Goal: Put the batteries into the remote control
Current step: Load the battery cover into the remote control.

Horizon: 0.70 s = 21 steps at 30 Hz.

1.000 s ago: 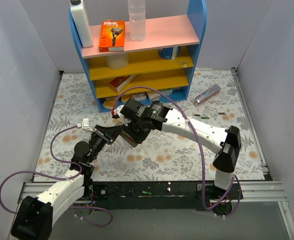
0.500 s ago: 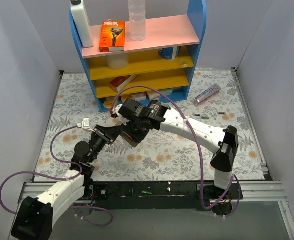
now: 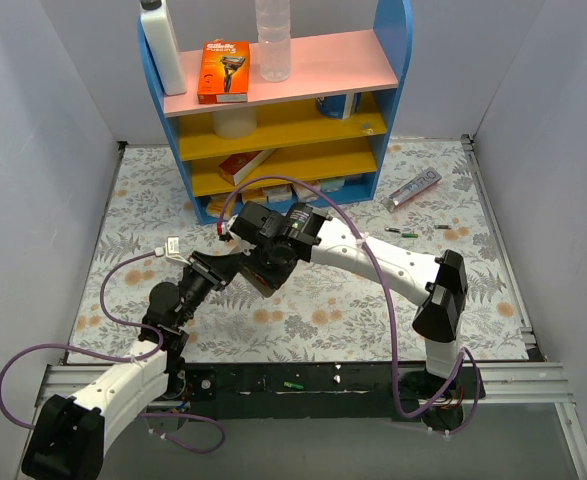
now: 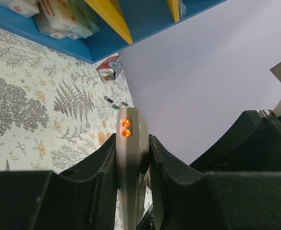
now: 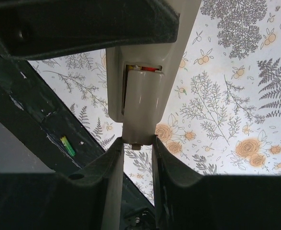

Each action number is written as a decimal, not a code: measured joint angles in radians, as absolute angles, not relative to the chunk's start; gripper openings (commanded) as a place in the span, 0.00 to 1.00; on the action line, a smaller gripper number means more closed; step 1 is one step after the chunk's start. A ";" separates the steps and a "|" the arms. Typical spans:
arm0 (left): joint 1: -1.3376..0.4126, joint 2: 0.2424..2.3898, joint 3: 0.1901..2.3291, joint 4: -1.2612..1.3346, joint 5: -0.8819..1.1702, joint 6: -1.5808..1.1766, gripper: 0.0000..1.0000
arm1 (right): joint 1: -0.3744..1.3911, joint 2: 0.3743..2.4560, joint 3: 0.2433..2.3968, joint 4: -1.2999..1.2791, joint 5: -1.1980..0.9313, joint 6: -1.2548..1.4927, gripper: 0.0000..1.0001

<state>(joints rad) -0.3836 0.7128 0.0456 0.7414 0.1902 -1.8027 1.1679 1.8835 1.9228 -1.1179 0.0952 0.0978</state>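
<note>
The remote control (image 4: 129, 158) was held roughly flat, back up, clear of the floral table (image 3: 143, 210), pinched across its thickness by the left gripper (image 4: 132, 140). From the opposite side, the right gripper (image 5: 138, 149) was pressed together on the near end of the grey battery cover (image 5: 140, 103), which lay on the remote's back but was not yet fully home; a red battery (image 5: 149, 68) could be seen in the gap at the cover's far edge. The step in hand was judged to be the closing of the compartment; for this to be done well, the cover should be kept flat against the back and slid straight along the remote's length, so that it is not skewed; the left grip should be used as a firm counter-hold, without twisting. Spare batteries (image 3: 403, 233) were seen on the table well to the right; a green battery (image 5: 67, 145) lay on the black rail (image 5: 44, 129).
</note>
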 measured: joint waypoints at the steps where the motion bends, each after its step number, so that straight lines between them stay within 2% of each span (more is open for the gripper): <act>1: -0.384 0.712 0.046 0.737 0.190 -1.802 0.01 | 1.169 1.885 1.923 -1.122 0.098 0.098 0.09; 21: -0.389 0.710 0.046 0.696 0.195 -1.774 0.01 | 1.175 1.906 1.932 -1.126 0.118 0.097 0.08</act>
<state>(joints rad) -0.3885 0.7097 0.0456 0.6964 0.1951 -1.7737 1.1748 1.9064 1.9324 -1.1255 0.1177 0.0975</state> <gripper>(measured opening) 0.254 0.326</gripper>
